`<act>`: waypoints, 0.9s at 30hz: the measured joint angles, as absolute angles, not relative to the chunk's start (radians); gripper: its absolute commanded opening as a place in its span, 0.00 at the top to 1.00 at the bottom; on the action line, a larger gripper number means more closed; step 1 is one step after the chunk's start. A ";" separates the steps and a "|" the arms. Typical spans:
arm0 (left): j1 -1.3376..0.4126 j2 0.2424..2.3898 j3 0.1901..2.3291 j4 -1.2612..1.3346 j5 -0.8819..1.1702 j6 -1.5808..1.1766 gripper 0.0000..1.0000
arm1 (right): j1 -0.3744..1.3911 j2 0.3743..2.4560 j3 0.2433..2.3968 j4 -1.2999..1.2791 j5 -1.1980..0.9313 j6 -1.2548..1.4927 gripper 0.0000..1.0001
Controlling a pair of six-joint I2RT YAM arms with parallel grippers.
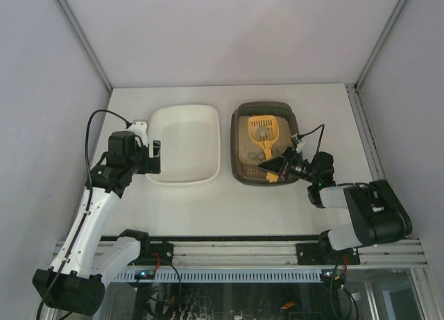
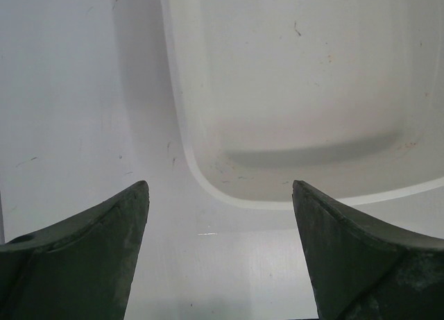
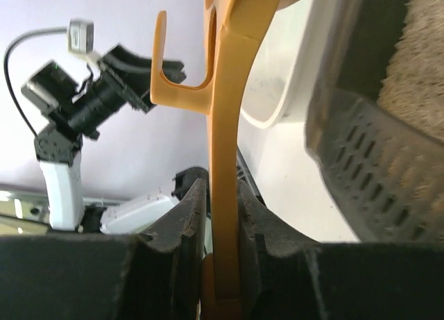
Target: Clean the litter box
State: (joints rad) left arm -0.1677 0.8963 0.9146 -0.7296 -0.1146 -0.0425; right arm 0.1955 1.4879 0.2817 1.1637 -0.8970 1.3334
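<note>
On white worktop (image 1: pixel 277 209), walled on three sides: clamps right fingers (image 1: pixel 273 169) narrowly on handle of yellow scoop (image 1: pixel 263 130), blade reaching past the tips over sand (image 1: pixel 248 144) in the litter box (image 1: pixel 236 125), presumably to sift out clumps. Holds left fingers (image 1: pixel 156 157) wide and empty, corner of white tub (image 1: pixel 184 150) just beyond the tips, likely ready to steady it for dumping.

Overhead camera looks down from behind the arm bases (image 1: pixel 142 245); left wrist camera hangs close above the white tub (image 2: pixel 298 91) — right wrist camera, closer, faces sideways past the litter box (image 3: pixel 368 146) towards that tub.
</note>
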 measured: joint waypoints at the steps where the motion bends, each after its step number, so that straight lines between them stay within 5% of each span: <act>1: -0.168 0.895 0.911 -0.729 -0.115 -0.043 0.12 | 0.208 1.452 0.288 1.112 -0.898 1.305 1.00; 12: -0.167 0.883 0.894 -0.719 -0.120 -0.043 0.12 | 0.115 1.287 0.286 0.791 -0.926 1.135 1.00; 27: -0.167 0.856 0.879 -0.715 -0.093 -0.019 0.05 | 0.080 1.492 0.249 0.959 -0.957 1.253 1.00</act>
State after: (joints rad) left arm -0.1665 0.8558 0.8787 -0.7151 -0.0925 -0.0189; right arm 0.0803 1.4921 0.2493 0.9588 -0.9565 1.2533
